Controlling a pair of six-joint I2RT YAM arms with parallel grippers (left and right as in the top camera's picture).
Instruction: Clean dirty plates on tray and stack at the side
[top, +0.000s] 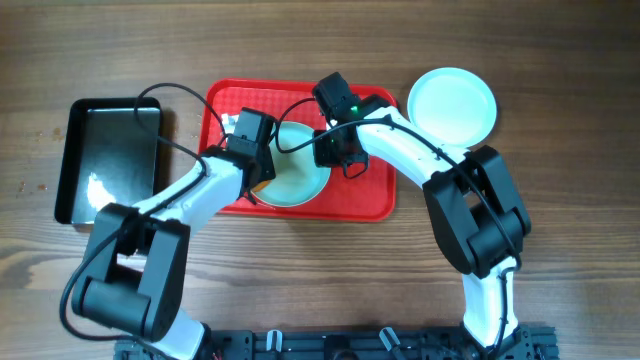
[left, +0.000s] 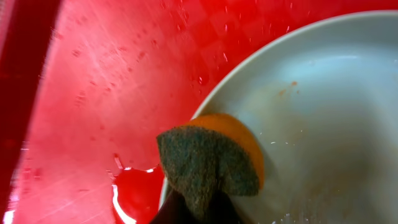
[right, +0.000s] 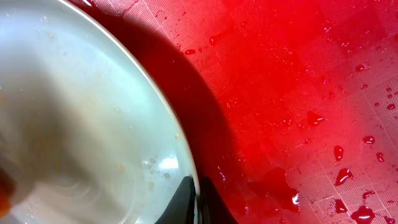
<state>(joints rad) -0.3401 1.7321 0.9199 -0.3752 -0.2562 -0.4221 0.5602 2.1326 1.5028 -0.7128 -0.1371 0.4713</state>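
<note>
Two grippers work over one plate. The left gripper (left: 199, 211) has its fingers pressed together on a sponge (left: 208, 165), orange on one face and grey-green and coarse on the other, with the coarse face toward the wrist camera. The sponge rests against the left rim of the smeared plate (left: 323, 124), where a faint orange speck and streak show on the pale inside. The right gripper (right: 198, 202) is closed on the opposite rim of the same plate, its two dark fingertips nipping the thin edge, and a deep shadow runs under that rim on the tray floor. From overhead, both grippers meet above this plate, which sits in the middle of the tray (top: 375, 190), toward its near edge. The red tray floor is wet, with water drops (right: 314, 117) scattered over it and a small puddle beside the sponge. The tray lies at the middle of the table (top: 560, 60), toward the far edge. A second plate (top: 452, 103), pale and with no smear visible, sits on the table just off the tray's far right corner. A black pan (top: 110, 160) lies beside the tray's left edge, not touching it.
</note>
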